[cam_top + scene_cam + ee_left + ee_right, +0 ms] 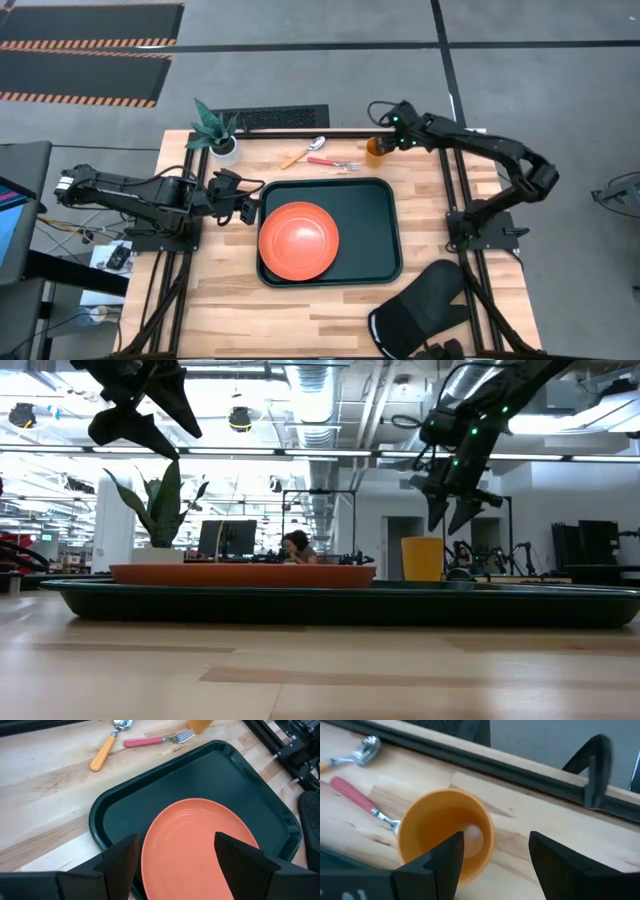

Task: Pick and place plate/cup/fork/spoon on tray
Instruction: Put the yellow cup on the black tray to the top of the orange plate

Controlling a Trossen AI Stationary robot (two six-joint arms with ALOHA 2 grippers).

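Open right tool (492, 855) hovers above unmarked cup (445, 832); no writing legible.

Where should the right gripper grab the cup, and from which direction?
Grip the cup across its rim or upper wall, coming from above. It stands upright with its mouth open, just off the tray, and the fork lies close beside it, so a low side approach looks riskier. The right gripper hangs open above the cup.

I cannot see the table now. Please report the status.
Right gripper open above cup, not gripping. Left gripper open, beside tray. Plate on tray. Fork, spoon on table, clear of cup.
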